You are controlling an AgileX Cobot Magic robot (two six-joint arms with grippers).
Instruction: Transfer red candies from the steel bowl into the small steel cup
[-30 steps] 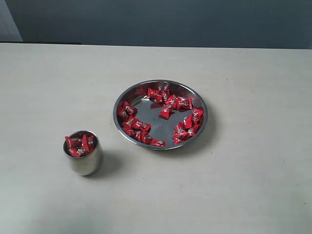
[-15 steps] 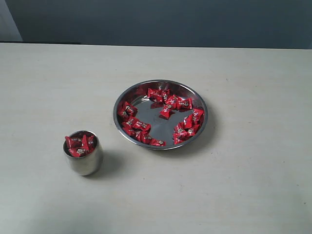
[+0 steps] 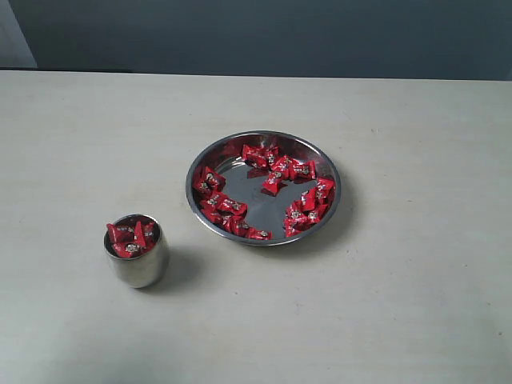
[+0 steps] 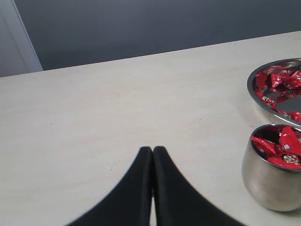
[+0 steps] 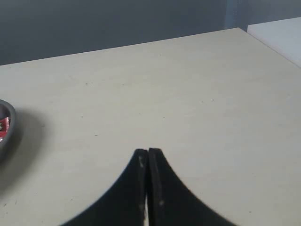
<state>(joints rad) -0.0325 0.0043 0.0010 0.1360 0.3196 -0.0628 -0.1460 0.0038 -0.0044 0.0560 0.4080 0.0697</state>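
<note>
Plainly, the left hand [image 4: 152,149] is seen fully closed: its two black fingers are pressed together along their length, nothing is gripped between them, and nothing is touched by them. Bare bench [image 4: 94,117] is seen ahead of it, and the small steel cup [image 4: 270,183] is placed off to one side, apart from the fingers. The right hand [image 5: 147,151] is likewise shut tight, finger against finger, and is empty, with only open bench shown around its tips.

In the exterior view, the steel bowl [image 3: 264,210] is set near the middle of the bench. The red candies [image 3: 272,183] are scattered around its inside in a loose ring, with one laid by itself near the centre and bare metal left showing between them. Only an edge of this bowl is caught in the right wrist view. The cup is stood upright to the front left of the bowl, near it but not touching, and is filled to about its rim with more of the candies.
</note>
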